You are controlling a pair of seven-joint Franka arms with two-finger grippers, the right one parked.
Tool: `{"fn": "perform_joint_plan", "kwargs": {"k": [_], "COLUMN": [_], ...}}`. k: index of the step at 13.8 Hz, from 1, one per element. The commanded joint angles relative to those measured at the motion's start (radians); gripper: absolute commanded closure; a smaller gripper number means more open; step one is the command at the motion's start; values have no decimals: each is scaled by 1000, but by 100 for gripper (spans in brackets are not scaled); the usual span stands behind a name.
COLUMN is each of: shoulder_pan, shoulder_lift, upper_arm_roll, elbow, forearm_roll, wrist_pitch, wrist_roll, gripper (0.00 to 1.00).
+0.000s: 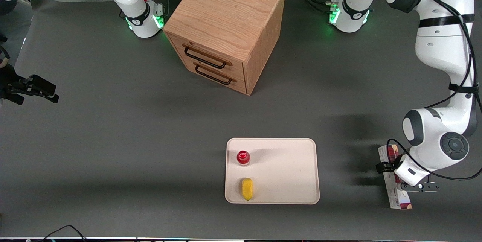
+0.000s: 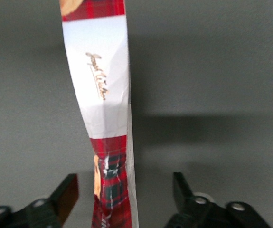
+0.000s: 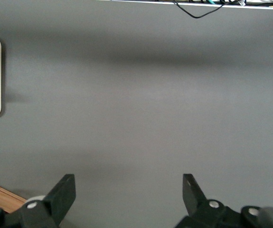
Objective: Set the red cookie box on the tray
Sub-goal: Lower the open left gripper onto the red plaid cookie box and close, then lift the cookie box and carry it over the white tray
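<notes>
Dark red plaid and white panels mark the red cookie box, which is seen lying flat on the grey desk, well apart from the tray and toward the working arm's end of the desk. The pincer is held directly over the box, partly covering its middle in the front view. In the left wrist view the pincer is shown spread wide, with one finger on each side of the narrow carton and clear gaps between the pads and the box, so nothing is gripped. The cream-beige tray is set nearer to the front camera than the wooden drawer cabinet. On the tray a small red-capped bottle is stood upright, and a yellow object is laid just beside it, nearer to the front camera.
</notes>
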Motion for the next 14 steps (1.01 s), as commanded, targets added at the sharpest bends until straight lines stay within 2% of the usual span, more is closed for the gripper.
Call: {"fn": "perform_joint_plan", "kwargs": {"k": [1,3,9,14], "shoulder_pan": [-3,-5,-3,-17], "shoulder_lift": [-2,-1,-27,-180], "upper_arm_roll": [9,9,9,7], "elbow": [23,23,47,117], "forearm_roll": [1,1,-6,3], "wrist_pitch": [-8,-8,-56,-323], "wrist_roll": [-7,1,-16,-81], "gripper": [74,100,100,100]}}
